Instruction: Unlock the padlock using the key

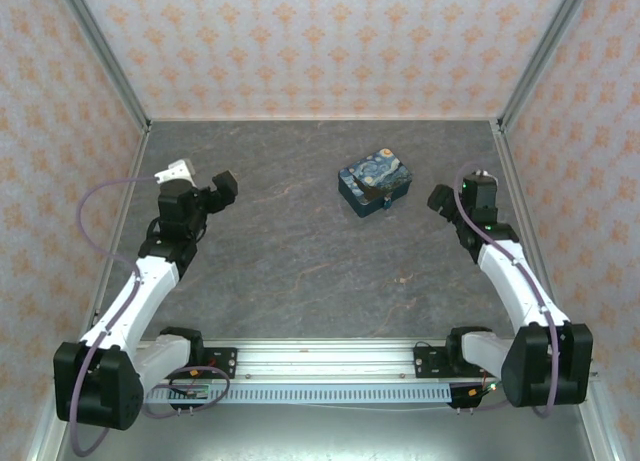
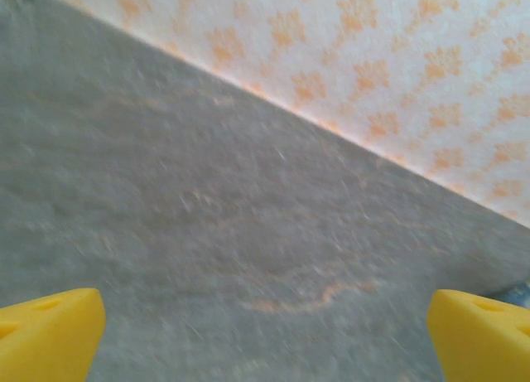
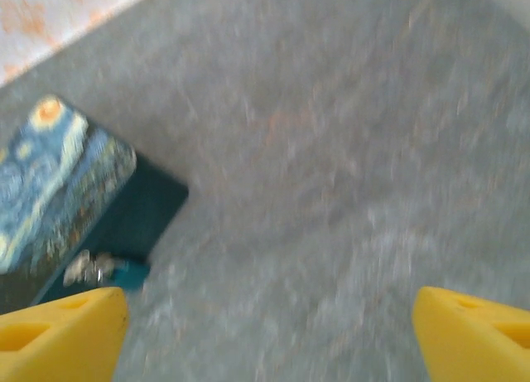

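A small dark blue box (image 1: 375,181) printed with a yellow swirl painting is seen lying on the grey bench (image 1: 290,256), right of the middle and turned at an angle. In the right wrist view the box (image 3: 58,179) is found at the left edge. The padlock (image 3: 106,269), a tiny teal body with a silvery metal part, is seen low against the box's near side. Whether it hangs from the box or rests on the bench cannot be told through the blur. The right claw (image 1: 441,197) is held just to the right of the box, apart from it, and is shown released: its yellow fingers (image 3: 62,332) are spread wide at the bottom corners of its own view, with bare bench between them. The left claw (image 1: 223,189) is held well apart from the box, over the left half of the bench, and is likewise released, its fingers (image 2: 50,332) spread wide with nothing gripped. Beyond them the bench (image 2: 207,216) is met by the orange-patterned wall (image 2: 397,59).
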